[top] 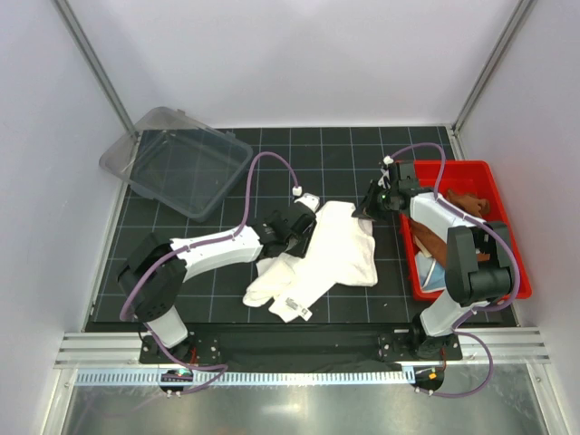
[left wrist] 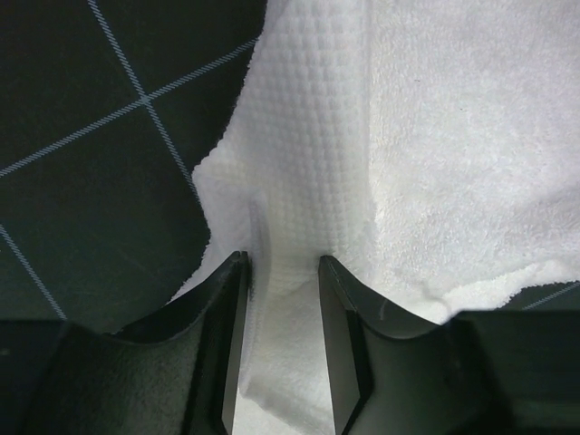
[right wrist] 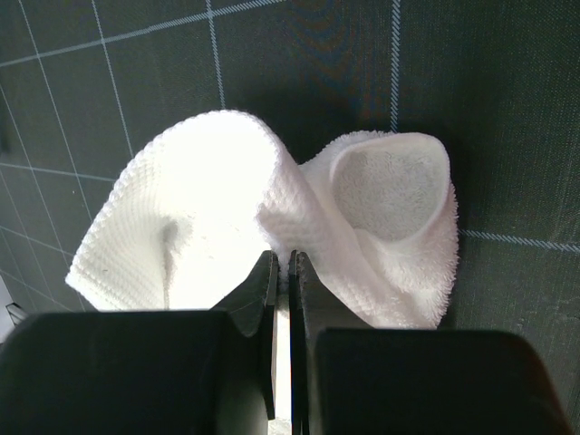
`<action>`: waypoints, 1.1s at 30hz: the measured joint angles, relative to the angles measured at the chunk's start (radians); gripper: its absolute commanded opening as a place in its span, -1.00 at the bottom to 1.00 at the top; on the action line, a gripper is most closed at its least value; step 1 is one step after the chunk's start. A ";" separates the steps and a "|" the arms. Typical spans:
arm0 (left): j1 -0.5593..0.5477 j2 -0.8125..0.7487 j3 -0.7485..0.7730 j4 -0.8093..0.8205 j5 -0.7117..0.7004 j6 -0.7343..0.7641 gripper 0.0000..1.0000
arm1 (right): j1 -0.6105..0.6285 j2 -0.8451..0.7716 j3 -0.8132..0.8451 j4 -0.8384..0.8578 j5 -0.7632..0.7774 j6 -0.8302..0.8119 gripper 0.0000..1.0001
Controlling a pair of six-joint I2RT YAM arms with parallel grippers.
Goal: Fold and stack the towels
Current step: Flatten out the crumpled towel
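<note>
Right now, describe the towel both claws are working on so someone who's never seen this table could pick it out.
Start at the black gridded mat between the clear plastic bin and the red bin. The white towel lies crumpled at mid-mat, pinched by the right claw, with the left claw open over it. It is the only white cloth and the only one outside the red bin.

Found no readable text, brand, number or sign in any view. Spotted only a small care tag (top: 296, 305) at the near corner of the cream-white towel (top: 337, 249), marked with dark print too small and blurred to make out.
</note>
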 measured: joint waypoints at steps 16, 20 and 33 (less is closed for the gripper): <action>0.105 0.000 -0.022 0.021 0.063 0.029 -0.23 | 0.000 0.000 0.000 -0.014 0.014 -0.014 -0.98; 0.121 -0.006 -0.038 0.038 0.080 0.029 -0.24 | 0.000 0.000 0.000 -0.016 0.018 -0.024 -0.98; 0.229 -0.032 -0.083 0.109 0.214 0.019 -0.34 | 0.000 0.000 0.000 -0.021 0.030 -0.033 -0.98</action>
